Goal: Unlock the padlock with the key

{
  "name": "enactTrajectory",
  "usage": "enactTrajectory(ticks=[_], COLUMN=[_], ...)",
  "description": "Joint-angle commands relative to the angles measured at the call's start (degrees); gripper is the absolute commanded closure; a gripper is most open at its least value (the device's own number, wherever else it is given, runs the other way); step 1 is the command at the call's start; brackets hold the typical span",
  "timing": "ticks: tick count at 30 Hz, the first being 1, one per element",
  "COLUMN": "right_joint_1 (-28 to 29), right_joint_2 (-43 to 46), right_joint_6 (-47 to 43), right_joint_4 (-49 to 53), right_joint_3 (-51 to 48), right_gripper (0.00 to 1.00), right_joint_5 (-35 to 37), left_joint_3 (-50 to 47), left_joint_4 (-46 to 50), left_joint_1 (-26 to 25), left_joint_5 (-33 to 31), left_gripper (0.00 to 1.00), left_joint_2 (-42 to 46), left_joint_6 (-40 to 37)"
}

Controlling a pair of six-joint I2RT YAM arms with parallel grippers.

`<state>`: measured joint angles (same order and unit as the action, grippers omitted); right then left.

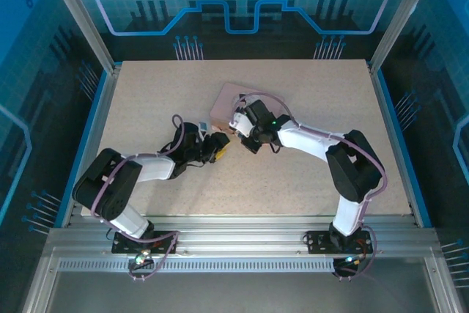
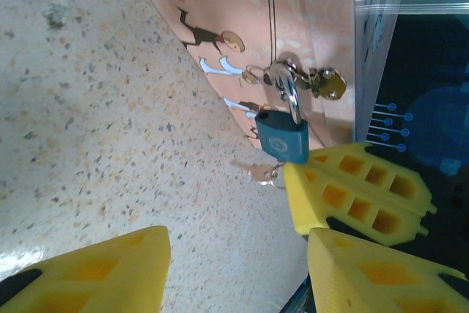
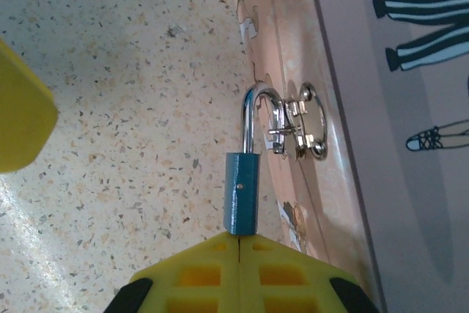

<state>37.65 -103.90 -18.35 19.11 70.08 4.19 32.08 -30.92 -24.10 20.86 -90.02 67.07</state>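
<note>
So the padlock (image 3: 242, 194) is hanging off the little metal hasp (image 3: 315, 128) on the side of the pink box (image 3: 388, 203). Its blue body points away from the box, out over the bench (image 3: 110, 71), and its shackle (image 3: 248, 126) is hooked through the ring. We can't tell if the shackle is locked or already popped. In the left wrist view there's a small silver key (image 2: 256, 172) on a ring just beside the base of the lock, right at the tip of the right fingers (image 3: 212, 273). Those fingers are pressed together with their tips touching the bottom of the lock body. If a key blade is pinched in there and sitting in the keyhole, we can't see it. The left fingers (image 2: 102, 269) are spread wide apart with nothing in them, near the lock but not touching it.

What worries us is that nothing braces the lock body, and it looks free to swing on the hasp. A twist would probably spin the whole body instead of turning the cylinder, or bend that tiny key. A push along the lock could also shove the box across the bench. And if the pinch on something that thin slips, the key drops
</note>
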Motion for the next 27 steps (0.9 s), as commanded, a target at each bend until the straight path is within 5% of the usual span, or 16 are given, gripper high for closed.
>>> enactTrajectory(ticks=[1,12,27], right_joint_1=[1.6,4.0,6.3], right_joint_2=[-2.5,-3.4,0.9], right_joint_6=[-4.9,-2.7,4.0], right_joint_4=[1.1,-2.9,-4.9], right_joint_3=[2.8,3.4,0.0], right_gripper=[1.0,1.0,1.0], right_joint_5=[0.3,-3.2,-11.7], left_joint_3=[-1.6,-5.0,-8.3], left_joint_4=[2.2,6.6,28.4], left_joint_1=[0.6,1.2,3.8], left_joint_5=[-0.1,-3.3,-12.2], left_gripper=[0.45,0.41,0.29], left_joint_2=[3.2,11.5,32.1], left_joint_6=[-1.8,-2.8,-9.1])
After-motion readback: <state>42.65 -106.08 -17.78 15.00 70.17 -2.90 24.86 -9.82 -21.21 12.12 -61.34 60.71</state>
